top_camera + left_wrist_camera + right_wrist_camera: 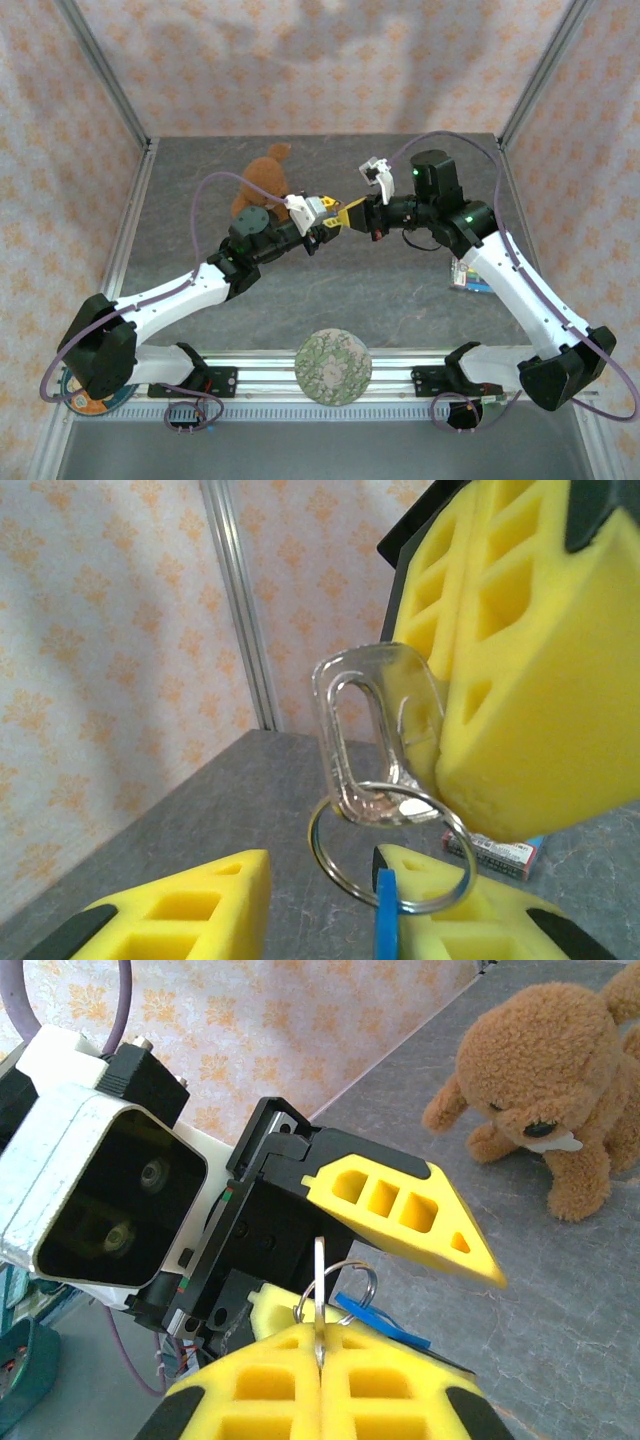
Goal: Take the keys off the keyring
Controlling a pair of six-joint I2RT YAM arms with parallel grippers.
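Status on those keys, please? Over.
Right gripper shut on pale key, midair. Left gripper open around blue key; both on keyring. Teddy bear well aside, nothing blocking.

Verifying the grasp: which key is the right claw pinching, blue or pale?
The pale silvery key, clamped in the shut right claw. The blue key just hangs off the keyring, ungripped.

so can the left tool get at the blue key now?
Probably yes: the left tool is open and the blue key hangs off the keyring between its fingers; the right tool holds the pale key above.
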